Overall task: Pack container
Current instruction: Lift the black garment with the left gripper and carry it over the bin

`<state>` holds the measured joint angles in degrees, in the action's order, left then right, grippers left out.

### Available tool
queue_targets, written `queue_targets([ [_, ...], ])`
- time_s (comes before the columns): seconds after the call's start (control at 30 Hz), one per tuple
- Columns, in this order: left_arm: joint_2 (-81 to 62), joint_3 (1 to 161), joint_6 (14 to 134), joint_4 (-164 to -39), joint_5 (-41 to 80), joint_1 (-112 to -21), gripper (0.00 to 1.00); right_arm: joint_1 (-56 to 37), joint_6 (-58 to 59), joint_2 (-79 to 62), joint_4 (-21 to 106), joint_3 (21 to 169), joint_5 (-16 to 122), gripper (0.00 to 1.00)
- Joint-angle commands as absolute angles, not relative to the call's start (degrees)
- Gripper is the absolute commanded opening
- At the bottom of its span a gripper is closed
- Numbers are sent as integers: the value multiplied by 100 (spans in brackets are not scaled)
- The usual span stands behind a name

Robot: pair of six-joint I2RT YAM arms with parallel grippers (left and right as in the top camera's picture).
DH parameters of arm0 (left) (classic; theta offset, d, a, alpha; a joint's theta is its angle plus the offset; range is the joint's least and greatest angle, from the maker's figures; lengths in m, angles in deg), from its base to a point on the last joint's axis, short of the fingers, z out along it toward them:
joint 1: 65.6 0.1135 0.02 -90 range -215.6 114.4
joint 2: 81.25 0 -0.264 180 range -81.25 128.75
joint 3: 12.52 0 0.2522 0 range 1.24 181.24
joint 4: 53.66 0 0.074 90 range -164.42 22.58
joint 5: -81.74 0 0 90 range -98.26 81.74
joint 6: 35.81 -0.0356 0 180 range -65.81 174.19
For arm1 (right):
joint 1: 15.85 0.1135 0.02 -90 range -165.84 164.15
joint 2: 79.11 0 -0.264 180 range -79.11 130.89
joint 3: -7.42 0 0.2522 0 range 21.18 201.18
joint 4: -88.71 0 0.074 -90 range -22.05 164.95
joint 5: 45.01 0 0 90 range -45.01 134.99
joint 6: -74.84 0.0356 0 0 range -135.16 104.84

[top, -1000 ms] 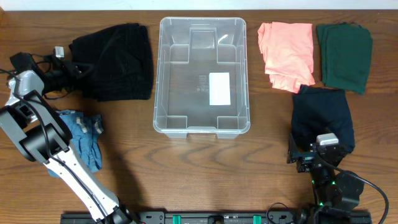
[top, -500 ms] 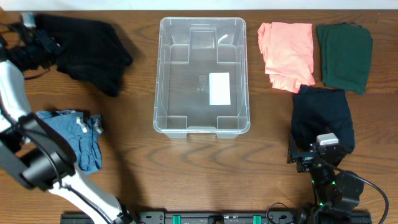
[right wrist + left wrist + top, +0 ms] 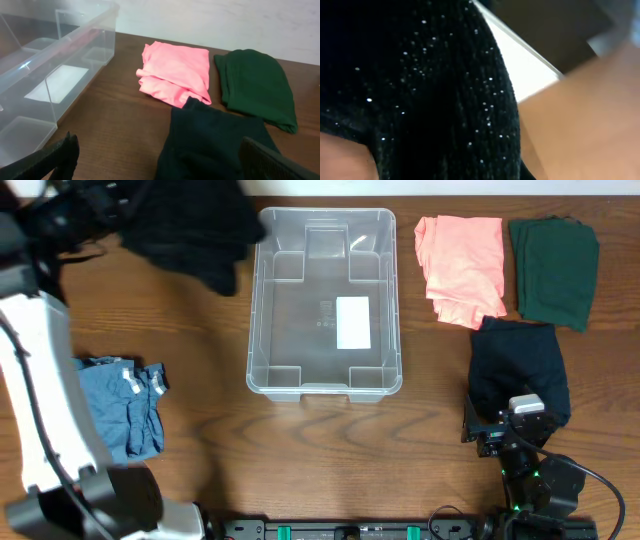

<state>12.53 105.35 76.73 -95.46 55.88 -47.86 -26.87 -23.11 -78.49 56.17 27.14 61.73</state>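
Note:
The container [image 3: 256,300] is a clear, empty tub with a white label on its base, at the table's middle; it also shows in the right wrist view [image 3: 50,65]. My left gripper [image 3: 108,204] is raised at the far left, blurred, and shut on a black sparkly garment [image 3: 190,228] that hangs just left of the container's far left corner. The garment covers the left and middle of the left wrist view [image 3: 420,90] and hides the fingers. My right gripper [image 3: 160,160] is open and empty at the near right, over the edge of a dark navy garment [image 3: 215,140].
A pink garment [image 3: 460,265] and a dark green garment [image 3: 553,270] lie right of the container, with the navy garment [image 3: 520,370] in front of them. A blue denim garment [image 3: 125,405] lies at the near left.
My left arm has lifted the black garment off the table and carried it up and right, to the container's far left corner. The right arm has not moved.

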Motion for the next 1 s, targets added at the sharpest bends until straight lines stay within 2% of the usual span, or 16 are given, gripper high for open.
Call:
queue_targets([
  [0.0,1000,10625,7728,-9434,5793,-5372,6,-2702,-2249,-7879,5610,2700,6192,99],
  [0.3,1203,10347,6915,-10306,3979,-6845,6,-2702,-2249,-7879,5610,2700,6192,99],
  [0.5,1612,10260,6753,-10282,3632,-7582,6,-2702,-2249,-7879,5610,2700,6192,99],
  [0.7,1773,10260,6749,-10278,2692,-8006,6,-2702,-2249,-7879,5610,2700,6192,99],
  [0.97,1819,10260,7018,-9596,2622,-8371,6,-2702,-2249,-7879,5610,2700,6192,99],
])
